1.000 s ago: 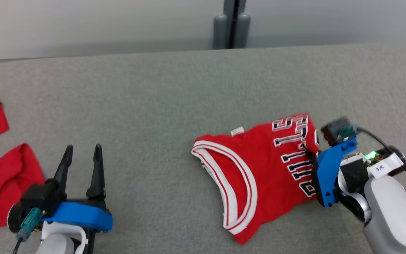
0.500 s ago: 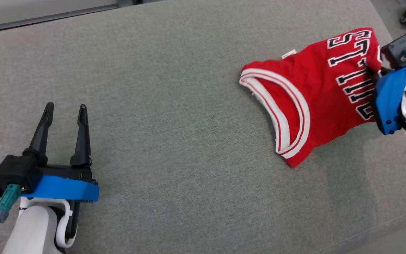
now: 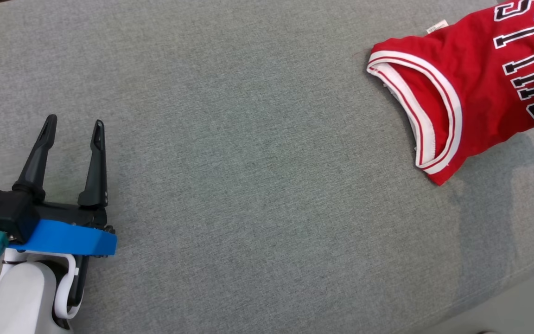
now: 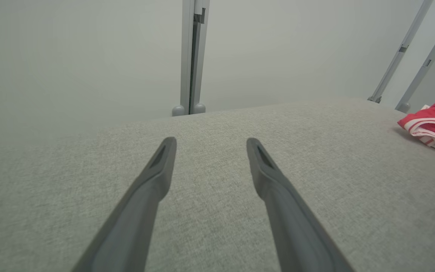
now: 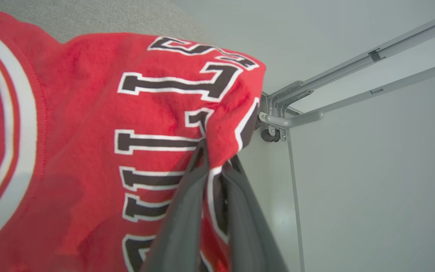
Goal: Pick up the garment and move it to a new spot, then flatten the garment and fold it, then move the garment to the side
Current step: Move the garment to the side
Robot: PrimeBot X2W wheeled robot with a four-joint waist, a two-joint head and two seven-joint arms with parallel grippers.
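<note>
Right gripper (image 5: 217,160): fingers pinched shut on the red garment (image 3: 471,93), at its lettered side. The garment sits at the grey table's (image 3: 248,185) far right corner, probably half lifted. Carry it low so your pinch holds. Left gripper (image 3: 75,121): fingers spread and empty, over the table's left part. The table's middle is bare. Mind the table edge.

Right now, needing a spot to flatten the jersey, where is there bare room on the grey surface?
Widest bare patch of the grey surface: between the open left gripper and the red jersey. A narrower strip: between the jersey and the surface's near edge. Crowded at the right, where the right gripper pinches the jersey in its fingers.
</note>
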